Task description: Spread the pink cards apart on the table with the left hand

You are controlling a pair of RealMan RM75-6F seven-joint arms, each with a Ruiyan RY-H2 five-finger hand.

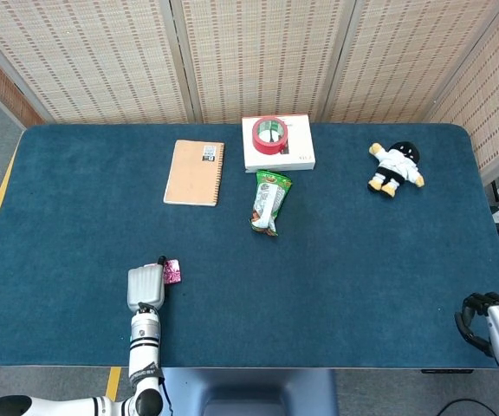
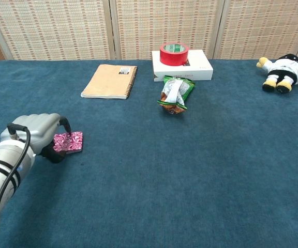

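Gripping the unlabelled pink cards [image 2: 68, 142], left hand [image 2: 38, 133]; right hand [image 1: 489, 316] curled, empty.

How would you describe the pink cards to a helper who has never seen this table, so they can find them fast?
On the blue table, look to the near-left area, far from the notebook, snack bag and white box at the back. The pink cards lie as a small stack on the cloth, at the fingertips of the left hand. Nothing else here is shiny patterned pink.

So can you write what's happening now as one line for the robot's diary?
left hand: touching pink cards | cards: stacked, not spread | right hand: off table edge, idle
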